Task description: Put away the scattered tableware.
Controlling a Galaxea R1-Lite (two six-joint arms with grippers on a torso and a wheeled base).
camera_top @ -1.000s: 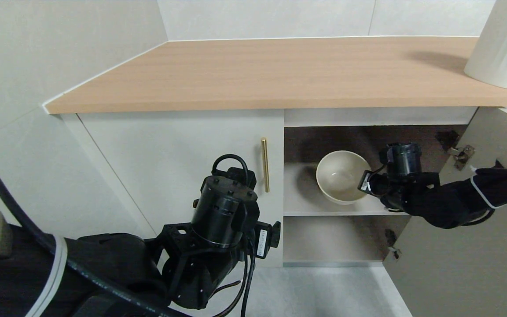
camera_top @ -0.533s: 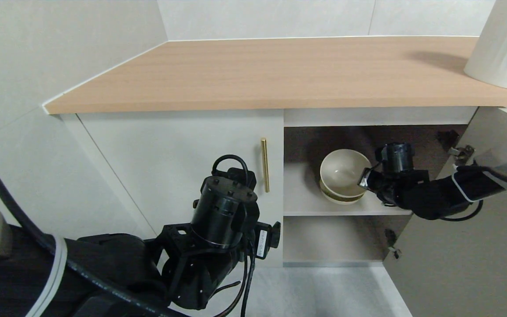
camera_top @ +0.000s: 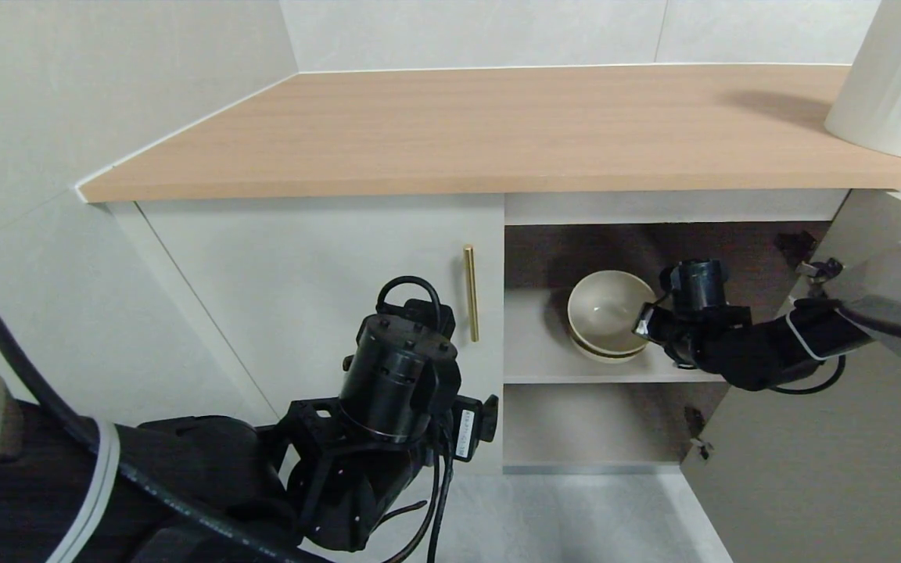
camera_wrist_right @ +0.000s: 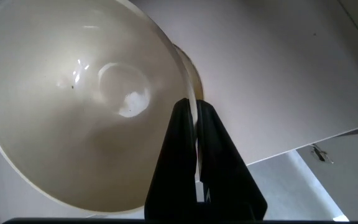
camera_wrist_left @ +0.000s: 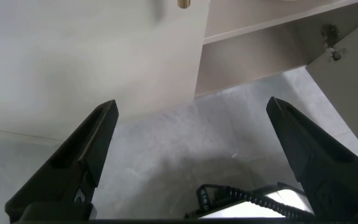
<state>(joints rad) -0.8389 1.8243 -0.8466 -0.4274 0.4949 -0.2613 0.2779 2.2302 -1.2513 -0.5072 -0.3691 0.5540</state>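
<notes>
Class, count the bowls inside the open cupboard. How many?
2. One bowl, its rim pinched by the right gripper, lies over a second bowl on the upper shelf. Only the lower one's edge shows, so more may hide beneath.

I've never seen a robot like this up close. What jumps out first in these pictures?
The right gripper pinches the rim of a cream bowl inside the open cabinet, over the upper shelf, with another dish directly under it. The left gripper hangs open, low in front of the closed door.
</notes>
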